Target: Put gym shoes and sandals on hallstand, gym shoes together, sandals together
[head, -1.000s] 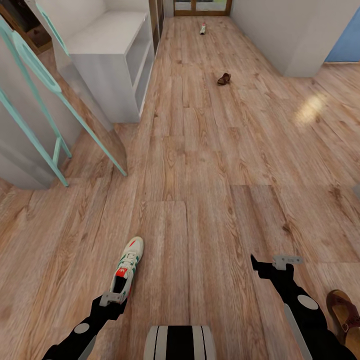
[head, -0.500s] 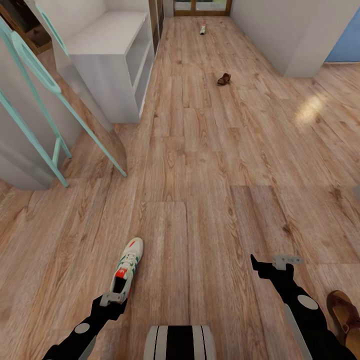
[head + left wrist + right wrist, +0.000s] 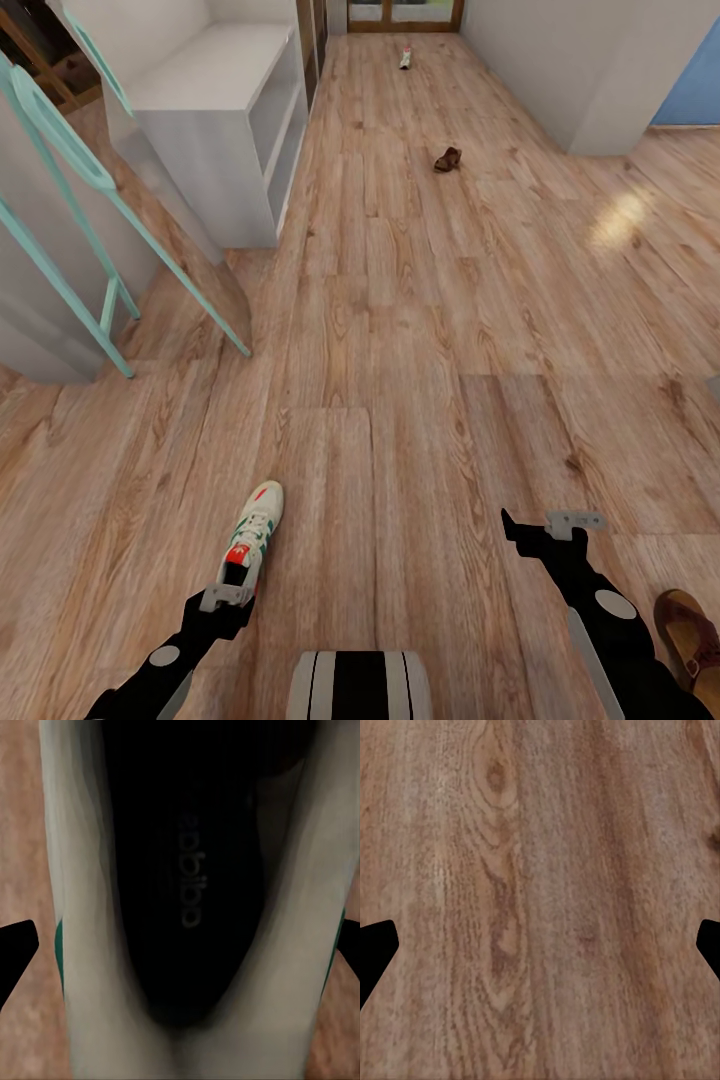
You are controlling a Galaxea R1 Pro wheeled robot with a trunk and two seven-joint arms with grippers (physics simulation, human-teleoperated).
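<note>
left gripper [image 3: 228,598] is held wide open over the near gym shoe [image 3: 250,536].
it should be lowered straight, one finger each side of the heel, then closed gently. right gripper [image 3: 560,524] is open, nothing held.

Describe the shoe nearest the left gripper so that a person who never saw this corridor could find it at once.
Start at the white hallstand on the left of the wood-plank corridor floor, then come down the planks toward the robot. The gym shoe lies on the floor just ahead of the left gripper. It is white, laced, with green stripes and red-orange accents, unlike the brown sandal by the right arm.
</note>
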